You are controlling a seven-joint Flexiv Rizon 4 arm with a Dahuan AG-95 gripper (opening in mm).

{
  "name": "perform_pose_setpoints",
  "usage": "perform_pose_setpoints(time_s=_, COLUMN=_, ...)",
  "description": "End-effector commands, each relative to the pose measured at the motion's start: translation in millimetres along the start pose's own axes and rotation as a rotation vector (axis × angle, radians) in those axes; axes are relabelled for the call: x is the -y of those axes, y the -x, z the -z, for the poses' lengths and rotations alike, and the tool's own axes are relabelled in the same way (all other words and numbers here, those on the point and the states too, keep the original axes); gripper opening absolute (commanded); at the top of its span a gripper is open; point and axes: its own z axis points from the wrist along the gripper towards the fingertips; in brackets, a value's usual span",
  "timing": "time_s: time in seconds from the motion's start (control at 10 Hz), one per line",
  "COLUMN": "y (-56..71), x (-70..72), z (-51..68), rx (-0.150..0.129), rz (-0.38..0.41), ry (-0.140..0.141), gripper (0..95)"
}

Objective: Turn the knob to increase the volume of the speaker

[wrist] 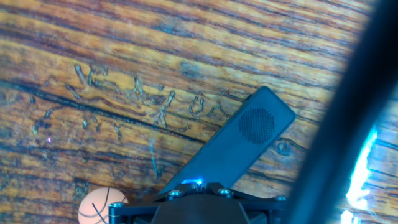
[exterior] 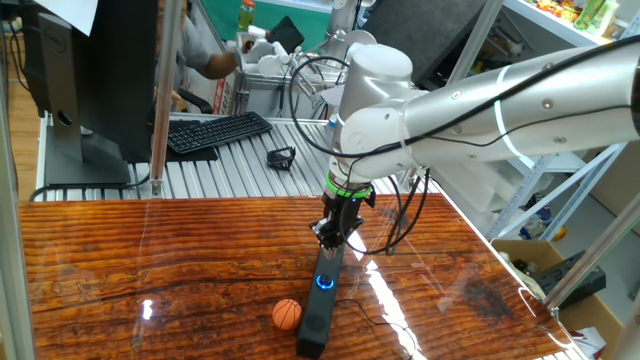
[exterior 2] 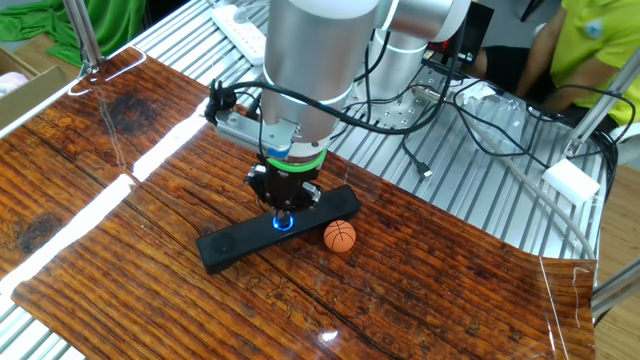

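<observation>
The speaker [exterior 2: 275, 232] is lying flat on the wooden table [exterior 2: 120, 250], an orange ball [exterior 2: 340, 235] just beside it. The gripper [exterior 2: 284, 212] is hanging directly over the blue-lit knob [exterior: 324, 282]; whether its jaws are closing is unclear. The small rigid dial probably wants a light rim pinch, since the slim bar may slide.

Glossy wood-grain table [exterior: 150, 260] [exterior 2: 120, 200] [wrist: 124, 56], streaked with glare. Lying flat on it: long black speaker [exterior: 322, 300] [exterior 2: 240, 243] [wrist: 239, 146]; just beside it, small orange ball [exterior: 287, 314] [exterior 2: 340, 235] [wrist: 99, 208].
</observation>
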Motion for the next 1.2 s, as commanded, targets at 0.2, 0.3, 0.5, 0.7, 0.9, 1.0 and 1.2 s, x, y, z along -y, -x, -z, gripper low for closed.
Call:
perform_pose_setpoints(time_s=0.2, y=2.5, x=0.0, z=-1.1, rx=-0.021, rz=-0.004, ry=-0.004, gripper=0.0)
perform_pose_setpoints(time_s=0.3, y=2.5, x=0.0, z=-1.1, rx=-0.031, rz=-0.006, ry=-0.006, gripper=0.0)
perform_pose_setpoints(time_s=0.5, y=2.5, x=0.0, z=-1.1, rx=-0.037, rz=-0.006, ry=-0.008, gripper=0.0)
perform_pose_setpoints(time_s=0.7, y=2.5, x=0.0, z=-1.1, rx=-0.042, rz=-0.001, ry=-0.013, gripper=0.0)
perform_pose_setpoints(time_s=0.9, y=2.5, x=0.0, z=-1.1, rx=-0.035, rz=0.001, ry=-0.019, gripper=0.0)
perform_pose_setpoints(time_s=1.0, y=2.5, x=0.0, z=-1.1, rx=-0.032, rz=0.002, ry=-0.018, gripper=0.0)
perform_pose_setpoints(time_s=1.2, y=2.5, x=0.0, z=-1.1, rx=-0.031, rz=0.008, ry=-0.018, gripper=0.0)
